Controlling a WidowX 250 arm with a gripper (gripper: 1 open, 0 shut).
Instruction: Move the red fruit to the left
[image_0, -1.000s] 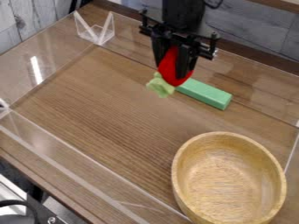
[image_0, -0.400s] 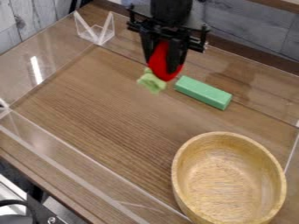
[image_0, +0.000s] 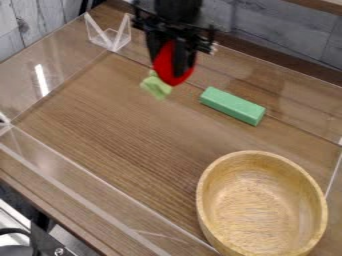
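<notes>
Red fruit (image_0: 173, 60), leafy cap (image_0: 155, 87) tilted down-left (rather glossy, too), sits clenched between my fingers (image_0: 171, 42), left of the green block (image_0: 233, 106).

Down in the near corner sits the round wooden bowl (image_0: 262, 206), our landmark, resting on the brown tabletop (image_0: 127, 145). Beyond it lies the flat green block (image_0: 233, 106), apart from the bowl! And far across from the bowl, at the back corner, there's a clear angular piece (image_0: 107, 34), perhaps a wire or plastic stand; it's hard to tell.
</notes>
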